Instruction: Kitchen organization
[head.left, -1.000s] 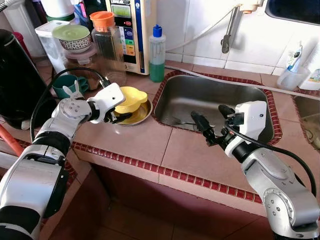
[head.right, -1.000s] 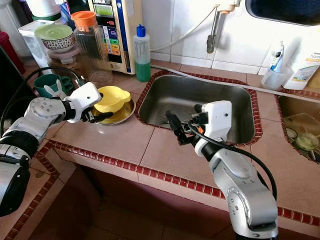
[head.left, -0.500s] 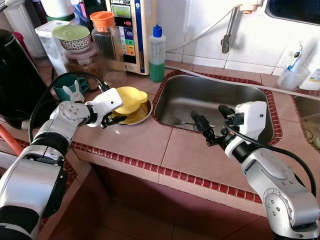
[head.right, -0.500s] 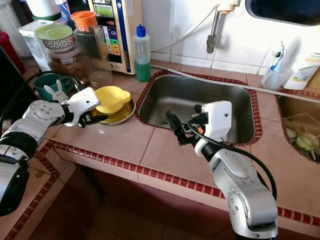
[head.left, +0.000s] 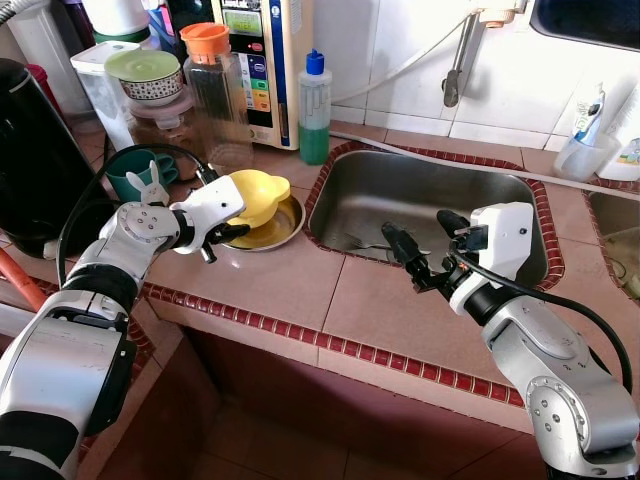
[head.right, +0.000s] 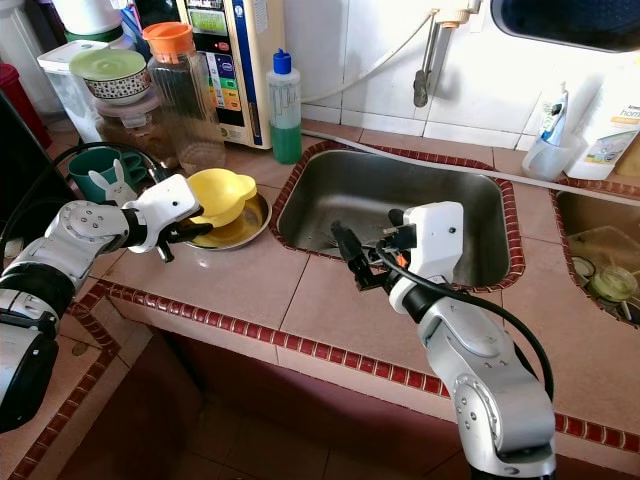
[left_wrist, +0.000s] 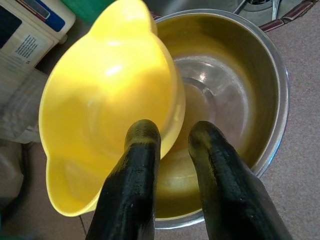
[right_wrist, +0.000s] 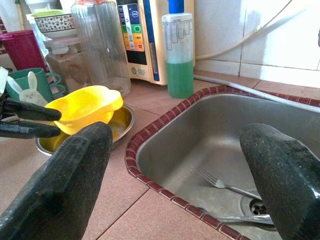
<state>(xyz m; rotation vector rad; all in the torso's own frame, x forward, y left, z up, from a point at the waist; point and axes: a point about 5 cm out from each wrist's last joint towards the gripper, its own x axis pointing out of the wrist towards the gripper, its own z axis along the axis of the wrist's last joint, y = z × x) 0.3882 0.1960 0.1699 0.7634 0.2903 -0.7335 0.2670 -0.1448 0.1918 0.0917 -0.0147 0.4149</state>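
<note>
A yellow plastic bowl (head.left: 256, 194) sits tilted over a shallow steel bowl (head.left: 285, 226) that rests on the tiled counter left of the sink. My left gripper (head.left: 229, 231) is partly open, one finger against the yellow bowl's rim, and does not grip the bowl. Above the counter at the sink's front edge, my right gripper (head.left: 414, 227) is open and holds nothing. It points toward the two bowls.
The steel sink (head.left: 460, 190) holds a fork (right_wrist: 220, 184) near its drain. Behind the bowls stand a green soap bottle (head.left: 313, 108), an orange-lidded jar (head.left: 216, 85), a teal rabbit mug (head.left: 136, 172) and a water purifier (head.left: 256, 55). A black appliance (head.left: 30, 160) stands far left.
The left gripper drew back slightly toward the left and tipped the yellow bowl up more steeply over the steel bowl. The right arm has stayed still.
</note>
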